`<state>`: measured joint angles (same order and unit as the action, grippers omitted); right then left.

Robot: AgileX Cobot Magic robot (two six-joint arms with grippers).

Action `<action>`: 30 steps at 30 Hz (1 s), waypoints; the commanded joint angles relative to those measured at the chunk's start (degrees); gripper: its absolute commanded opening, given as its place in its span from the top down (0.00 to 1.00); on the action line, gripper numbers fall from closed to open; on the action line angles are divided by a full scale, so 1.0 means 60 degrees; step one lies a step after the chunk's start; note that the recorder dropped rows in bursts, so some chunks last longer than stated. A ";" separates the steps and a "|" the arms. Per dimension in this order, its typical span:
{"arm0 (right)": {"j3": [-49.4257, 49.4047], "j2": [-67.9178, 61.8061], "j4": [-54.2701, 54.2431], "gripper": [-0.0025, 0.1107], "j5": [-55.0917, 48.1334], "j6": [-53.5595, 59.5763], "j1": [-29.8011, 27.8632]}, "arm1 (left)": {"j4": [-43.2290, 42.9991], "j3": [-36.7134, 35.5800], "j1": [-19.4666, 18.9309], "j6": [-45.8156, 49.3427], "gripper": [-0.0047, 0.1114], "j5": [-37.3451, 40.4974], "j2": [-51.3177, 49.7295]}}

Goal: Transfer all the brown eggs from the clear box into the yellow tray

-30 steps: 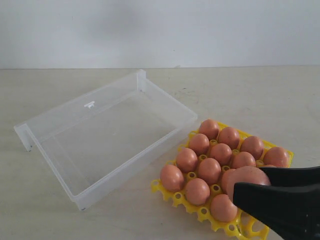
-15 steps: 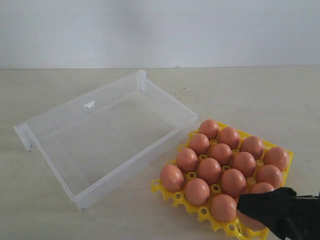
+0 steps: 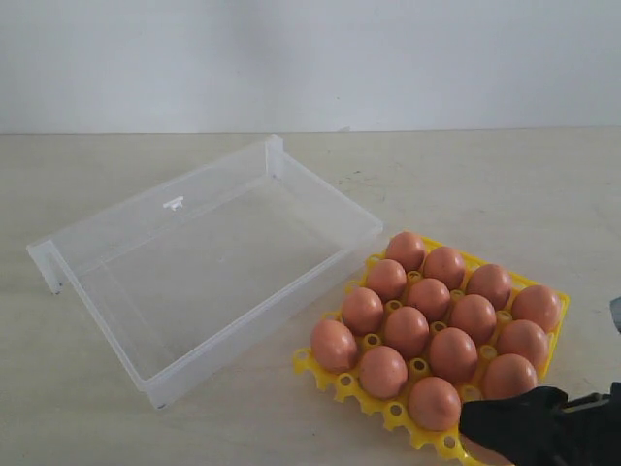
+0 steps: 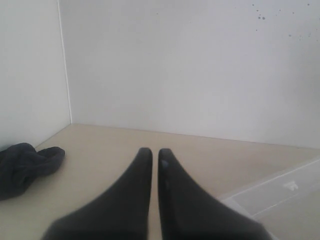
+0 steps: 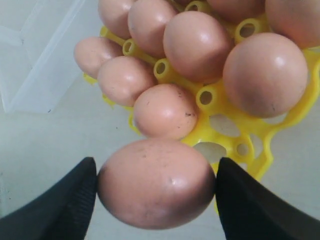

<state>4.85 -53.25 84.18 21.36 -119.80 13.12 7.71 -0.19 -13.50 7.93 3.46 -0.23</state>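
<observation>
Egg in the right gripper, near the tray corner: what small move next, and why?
Probably shift the egg over the empty corner cup of the tray and lower it in: the right gripper holds it beside that cup, and the box is empty.

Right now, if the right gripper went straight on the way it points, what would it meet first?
Probably the nearest tray egg, seated at the edge of the yellow tray, just beyond the held egg in the right gripper. Depth is unclear, so it might pass above it.
</observation>
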 commanded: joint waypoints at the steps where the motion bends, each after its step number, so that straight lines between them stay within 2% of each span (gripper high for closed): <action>1: -0.0013 0.0006 0.0088 0.98 0.0183 0.0676 0.0005 | -0.0002 0.0032 0.0007 0.0023 0.92 -0.0078 0.0038; 4: 0.0001 0.0006 0.0088 0.98 0.0657 0.1545 0.0005 | -0.0002 0.0032 0.0007 0.0023 0.92 -0.0078 0.0038; 8: 0.0507 0.0006 0.0113 0.98 0.1706 0.3783 0.0005 | -0.0002 0.0032 0.0007 0.0023 0.92 -0.0078 0.0038; 10: 0.0909 0.0006 0.0224 0.98 0.1534 0.4389 0.0005 | -0.0002 0.0032 0.0007 0.0023 0.92 -0.0078 0.0038; 12: 0.1432 0.0006 0.0694 0.98 0.0559 0.4500 0.0005 | -0.0002 0.0032 0.0007 0.0023 0.92 -0.0078 0.0038; 16: 0.2268 0.0006 0.1191 0.98 -0.2987 0.4943 0.0005 | -0.0002 0.0032 0.0007 0.0023 0.92 -0.0078 0.0038; 18: 0.2568 0.0006 0.1191 0.98 -0.4297 0.6018 0.0005 | -0.0002 0.0032 0.0007 0.0023 0.92 -0.0078 0.0038; 19: 0.2654 0.0006 0.1191 0.98 -0.4395 0.6713 0.0005 | -0.0002 0.0032 0.0007 0.0023 0.92 -0.0078 0.0038; 23: 0.2710 0.0006 0.1733 0.98 -0.2492 1.1328 0.0005 | -0.0002 0.0032 0.0007 0.0023 0.92 -0.0078 0.0038; 25: 0.2710 0.0006 0.2629 0.98 -0.1408 1.2698 0.0005 | -0.0002 0.0032 0.0007 0.0023 0.92 -0.0078 0.0038; 27: 0.2681 0.0006 0.2629 0.98 -0.0925 1.2624 0.0005 | -0.0002 0.0032 0.0007 0.0023 0.92 -0.0078 0.0038; 30: 0.2312 0.0006 0.2629 0.98 -0.0895 1.1520 0.0005 | -0.0002 0.0032 0.0007 0.0023 0.92 -0.0078 0.0038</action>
<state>19.88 -53.25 99.46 14.97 -47.58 13.12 7.71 -0.19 -13.50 7.93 3.46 -0.23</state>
